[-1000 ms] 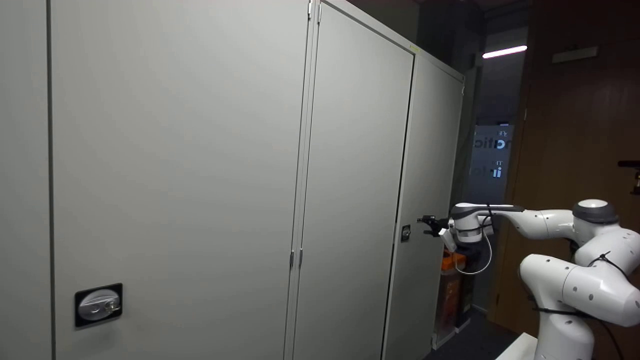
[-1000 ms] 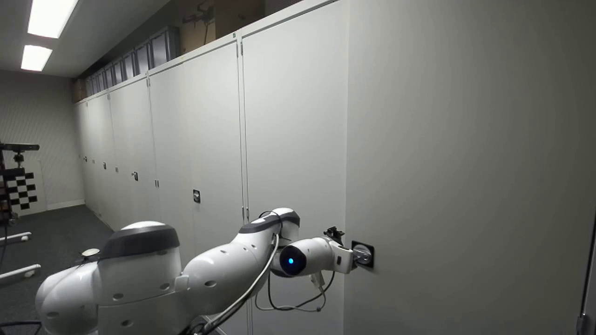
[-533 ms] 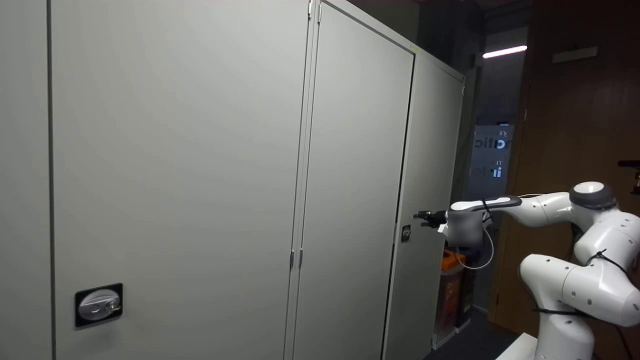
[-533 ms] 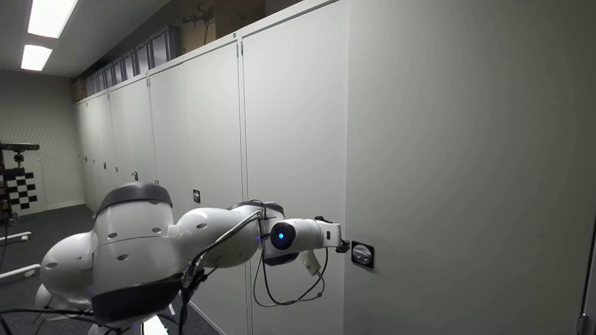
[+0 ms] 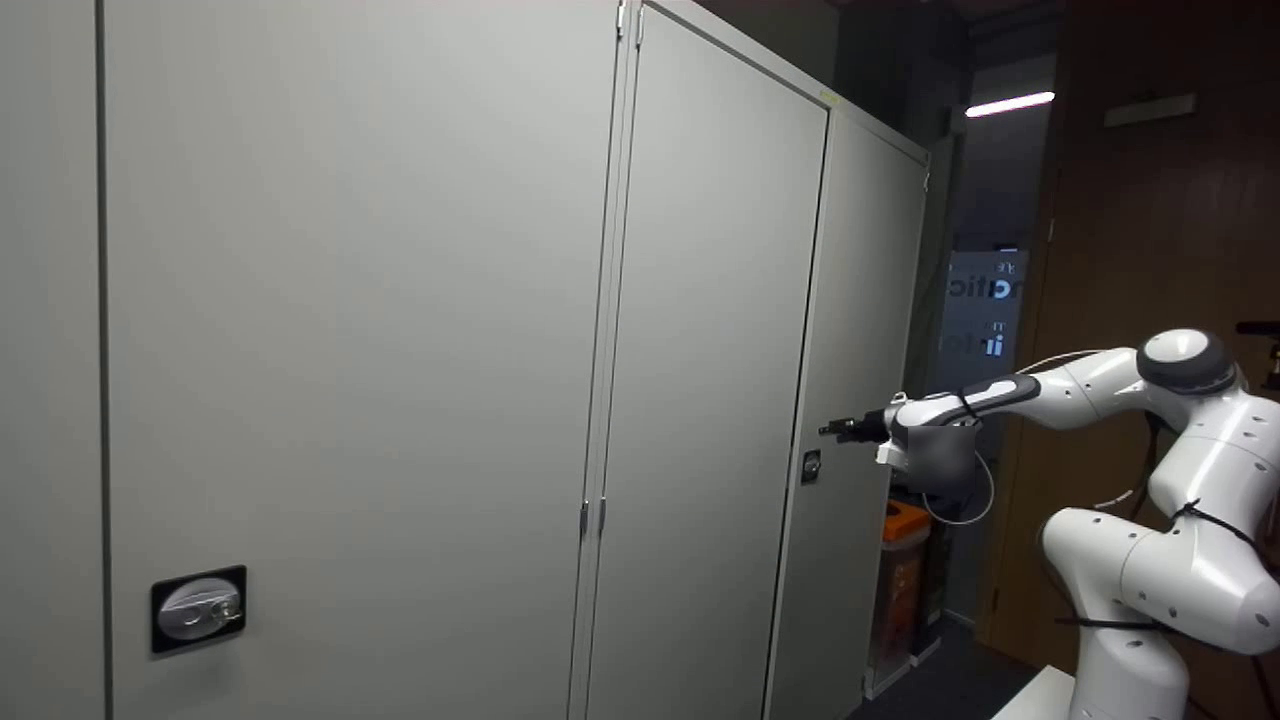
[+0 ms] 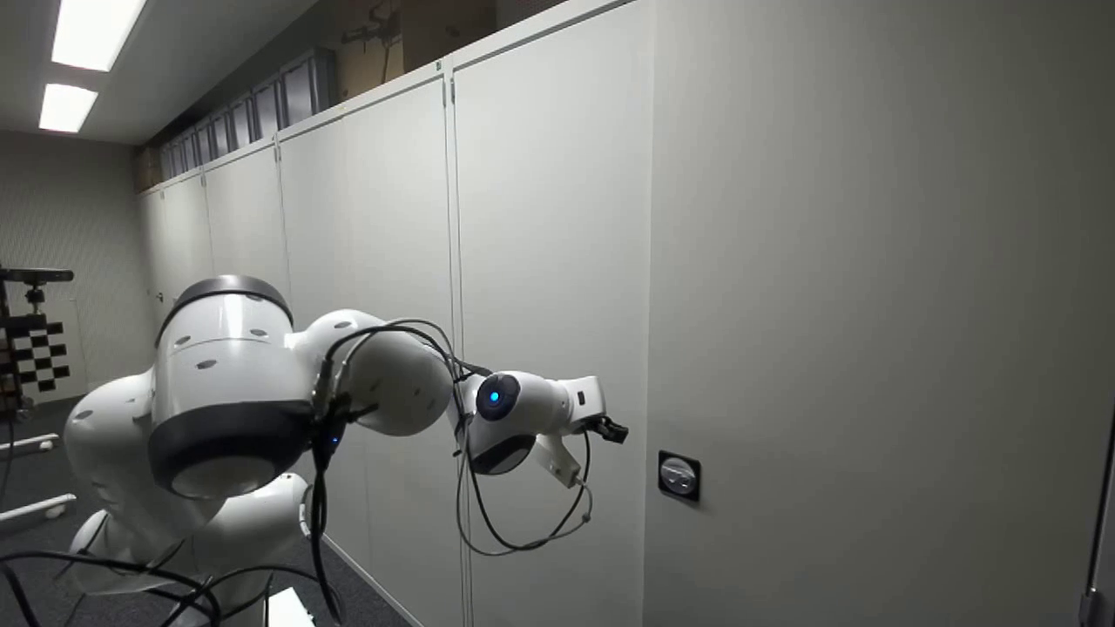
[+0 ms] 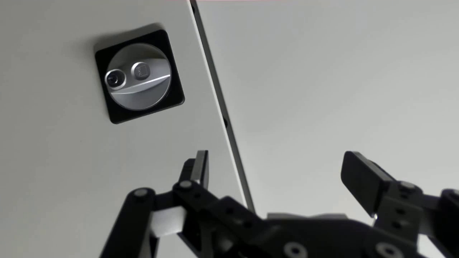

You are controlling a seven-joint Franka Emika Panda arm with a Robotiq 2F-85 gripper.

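Note:
My gripper [image 7: 276, 156] is open, with nothing between its fingers. It faces a grey cabinet front, and the dark vertical gap [image 7: 218, 96] between two doors runs behind the space between the fingers. A round silver turn handle with a keyhole on a black square plate [image 7: 140, 77] is up and left of the fingers in the wrist view. The handle also shows in both exterior views [image 5: 811, 467] [image 6: 679, 476]. In the exterior views the gripper [image 5: 838, 428] [image 6: 611, 428] is above the handle and apart from it.
Tall grey cabinets line the wall, with another handle [image 5: 197, 609] nearer the camera. An orange-topped bin [image 5: 905, 521] stands past the cabinet's end. A stand with a checkerboard [image 6: 37, 357] is at the far left. Loose cables [image 6: 523, 544] hang below the wrist.
My gripper has risen and drawn back from beside the handle, moving left and up in the second exterior view. The wrist has turned and the arm's elbow has lifted. The doors look unmoved.

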